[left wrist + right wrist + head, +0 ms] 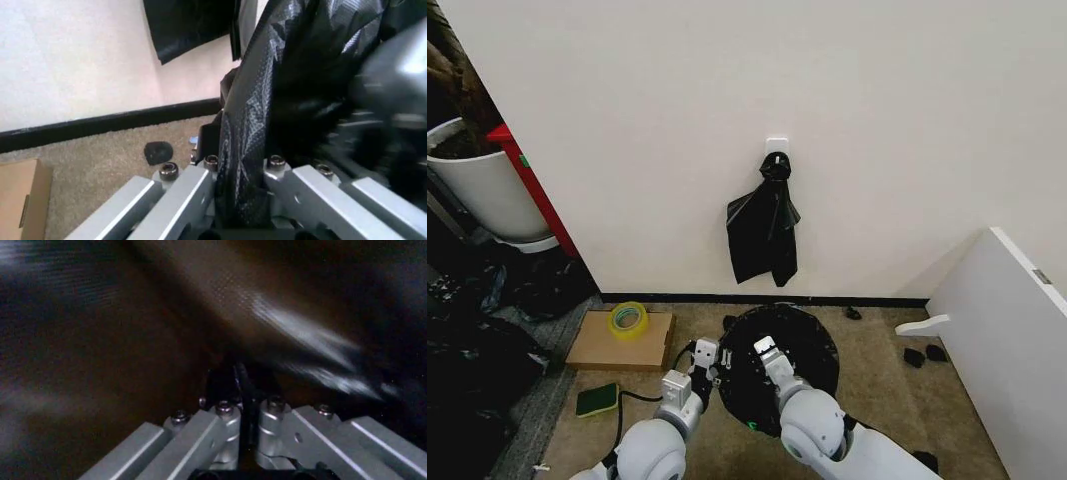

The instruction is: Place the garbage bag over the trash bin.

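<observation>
Both tools were pinching the garbage bag [779, 368]: the left tool [704, 362] had its fingers pressed on the bag's left edge, the right tool [765, 350] gripped film inside the dark opening. The bag sat stretched round on the carpet below the wall, covering the trash bin so fully I couldn't make the bin out. A knotted bunch of black bags [764, 226] hung from the wall above.

head: high, looks down at wall and floor | wrists: pressed close behind own fingers [180, 195] | shared: garbage bag [777, 370]
</observation>
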You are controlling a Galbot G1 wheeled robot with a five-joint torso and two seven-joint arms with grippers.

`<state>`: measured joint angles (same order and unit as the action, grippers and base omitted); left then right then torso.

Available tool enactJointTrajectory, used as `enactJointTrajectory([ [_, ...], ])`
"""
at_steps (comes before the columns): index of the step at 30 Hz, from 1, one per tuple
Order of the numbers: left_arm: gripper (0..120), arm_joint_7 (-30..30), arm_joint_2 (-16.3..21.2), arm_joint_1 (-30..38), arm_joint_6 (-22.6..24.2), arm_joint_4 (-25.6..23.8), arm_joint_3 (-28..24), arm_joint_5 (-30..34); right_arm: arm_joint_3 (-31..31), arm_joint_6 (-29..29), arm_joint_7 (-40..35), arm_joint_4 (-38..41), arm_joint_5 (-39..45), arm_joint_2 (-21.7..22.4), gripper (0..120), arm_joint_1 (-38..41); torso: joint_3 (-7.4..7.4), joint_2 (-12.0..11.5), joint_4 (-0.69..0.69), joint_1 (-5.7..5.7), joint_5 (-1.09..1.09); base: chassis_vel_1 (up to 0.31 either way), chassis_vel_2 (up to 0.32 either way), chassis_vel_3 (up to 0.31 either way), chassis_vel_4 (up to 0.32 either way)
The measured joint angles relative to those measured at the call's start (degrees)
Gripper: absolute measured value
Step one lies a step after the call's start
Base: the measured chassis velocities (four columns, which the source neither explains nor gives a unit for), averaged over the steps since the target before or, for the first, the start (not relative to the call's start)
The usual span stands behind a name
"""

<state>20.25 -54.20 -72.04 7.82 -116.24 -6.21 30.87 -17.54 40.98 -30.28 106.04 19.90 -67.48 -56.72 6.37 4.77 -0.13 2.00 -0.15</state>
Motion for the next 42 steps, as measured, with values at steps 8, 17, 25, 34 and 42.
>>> enactJointTrajectory([
  [8, 1, -0.34, 0.28, -0.7, 0.1, -0.91, 0.16, 0.15, 0.66, -0.8, 0.11, -6.28, 0.36, 0.01, 0, 0.6, 0.0, 0.0, 0.0, 0.0, 0.0, 0.0, 0.0, 0.0, 0.0],
  [17, 1, -0.58, 0.1, -0.65, 0.14, -0.98, 0.22, 1.18, 0.2, -0.99, 1.77, -3.02, 3.03, 0.3, 0, 0.08, 0.0, 0.0, -0.01, 0.0, 0.0, 0.0, 0.0, 0.0, 0.0],
  [25, 1, -1.82, 1.06, -2.25, -0.05, -3.23, 0.81, 1.28, 0.31, -1.27, 1.62, -8.63, 1.14, -0.18, 0, 1.25, 0.0, 0.0, 0.0, 0.0, 0.01, 0.0, 0.0, 0.0, 0.0],
  [34, 1, -1.91, 1.06, -2.52, -0.43, -2.88, 1.11, 0.64, -1.73, 0.76, 2.07, -5.58, 0.96, 0.97, 0, 0.27, 0.0, 0.0, 0.0, 0.0, 0.0, 0.0, 0.0, 0.0, 0.0],
  [42, 1, -2.06, 1.51, -2.74, -0.43, -3.38, 1.23, 0.63, -0.64, -1.5, 2.1, -8.37, -0.42, 0.74, 0, 1.38, 0.0, 0.0, 0.0, 0.0, 0.0, 0.0, 0.0, 0.0, 0.0],
])
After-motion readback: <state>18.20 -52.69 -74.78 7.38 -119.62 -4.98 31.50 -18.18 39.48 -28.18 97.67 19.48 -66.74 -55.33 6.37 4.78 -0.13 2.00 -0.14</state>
